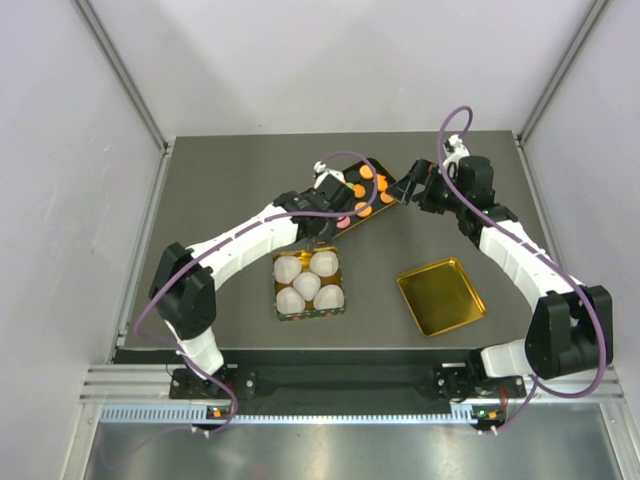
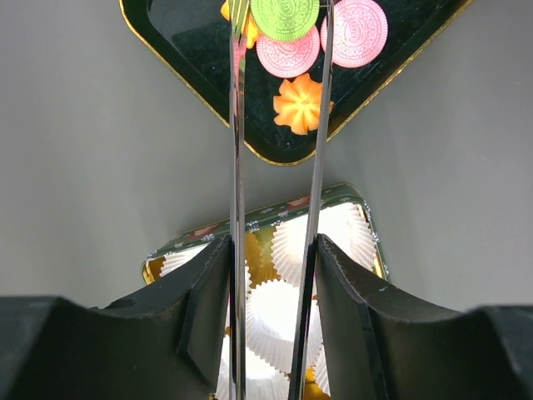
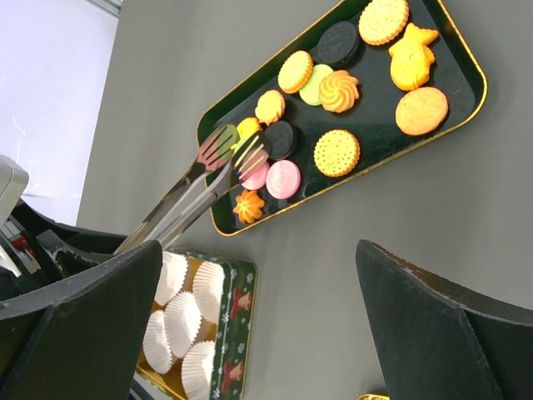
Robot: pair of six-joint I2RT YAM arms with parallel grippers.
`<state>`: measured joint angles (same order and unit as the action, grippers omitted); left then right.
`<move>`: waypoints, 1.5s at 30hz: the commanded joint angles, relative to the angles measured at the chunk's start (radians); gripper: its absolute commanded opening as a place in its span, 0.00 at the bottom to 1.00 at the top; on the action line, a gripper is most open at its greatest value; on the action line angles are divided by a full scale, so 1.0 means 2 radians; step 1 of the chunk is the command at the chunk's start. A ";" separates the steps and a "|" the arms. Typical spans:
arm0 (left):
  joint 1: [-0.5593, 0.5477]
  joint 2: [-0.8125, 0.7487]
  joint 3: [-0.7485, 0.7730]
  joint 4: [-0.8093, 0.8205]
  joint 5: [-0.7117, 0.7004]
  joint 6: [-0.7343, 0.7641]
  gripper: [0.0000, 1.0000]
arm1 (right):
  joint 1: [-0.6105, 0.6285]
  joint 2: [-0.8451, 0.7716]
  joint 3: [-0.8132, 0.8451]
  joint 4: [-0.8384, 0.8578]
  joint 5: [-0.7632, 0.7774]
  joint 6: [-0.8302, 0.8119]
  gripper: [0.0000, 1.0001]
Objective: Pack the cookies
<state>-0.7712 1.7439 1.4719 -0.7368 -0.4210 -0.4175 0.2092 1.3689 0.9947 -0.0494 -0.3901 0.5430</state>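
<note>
The cookies (image 3: 337, 152) lie on a black gold-rimmed tray (image 3: 466, 62): orange, pink, green and dark ones. The tray also shows in the top view (image 1: 384, 176). My left gripper (image 2: 273, 250) is shut on metal tongs (image 2: 236, 167), at the tray's near corner (image 1: 322, 200). A green cookie (image 2: 286, 17) sits between the tong tips, over pink cookies (image 2: 287, 54) and beside an orange star cookie (image 2: 300, 102). The tongs also show in the right wrist view (image 3: 179, 208). My right gripper (image 3: 258, 250) is open wide and empty, at the tray's right end (image 1: 408, 187).
A green holiday tin (image 1: 281, 312) holding several white paper cups (image 1: 307, 284) stands in front of the tray, below the left gripper. Its gold lid (image 1: 440, 296) lies at the right front. Grey walls enclose the table on three sides.
</note>
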 commanded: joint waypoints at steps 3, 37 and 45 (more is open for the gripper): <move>-0.006 0.005 0.024 -0.012 -0.019 0.008 0.48 | 0.005 -0.001 0.017 0.021 -0.004 -0.005 1.00; -0.028 0.026 0.054 -0.050 -0.066 0.017 0.45 | 0.005 -0.001 0.020 0.018 -0.003 -0.008 1.00; -0.029 0.027 0.063 -0.056 -0.071 0.022 0.44 | 0.005 -0.001 0.021 0.015 -0.001 -0.011 1.00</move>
<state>-0.8246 1.7931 1.5505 -0.8360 -0.5255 -0.3893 0.2092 1.3693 0.9951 -0.0502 -0.3901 0.5419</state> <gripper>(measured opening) 0.447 0.996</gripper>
